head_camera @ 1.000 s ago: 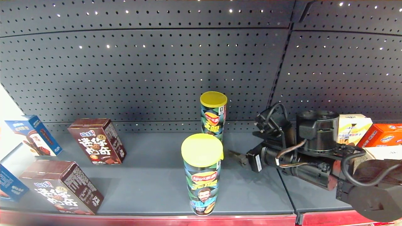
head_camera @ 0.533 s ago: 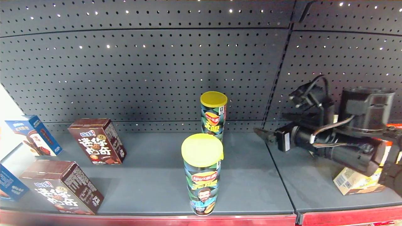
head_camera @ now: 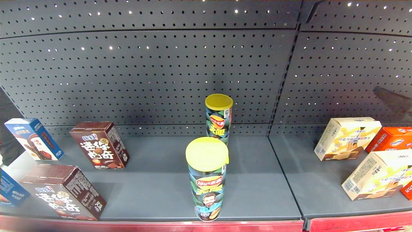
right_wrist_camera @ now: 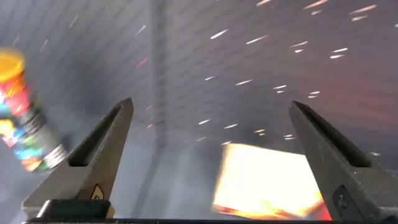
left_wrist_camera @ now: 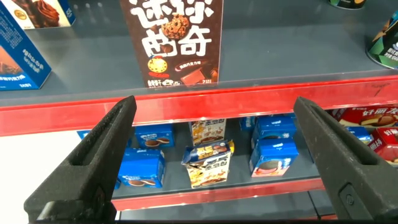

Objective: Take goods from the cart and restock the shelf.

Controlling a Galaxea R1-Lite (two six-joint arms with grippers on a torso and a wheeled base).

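Scanning from the left, we find blue boxes [head_camera: 33, 138] and brown cookie boxes [head_camera: 99, 145] on the shelf [head_camera: 257, 180]. Mid-shelf, the front chip can [head_camera: 207, 180] stands upright at the red lip [head_camera: 151, 225], and the rear chip can [head_camera: 219, 117] stands by the back panel [head_camera: 145, 80]. Cream boxes [head_camera: 349, 138] and orange boxes [head_camera: 391, 138] sit rightward. Our left gripper [left_wrist_camera: 214, 102] gapes wide and empty before that lip. Our right gripper [right_wrist_camera: 211, 104] is equally spread and empty, with what may be a cream box blurred beyond.
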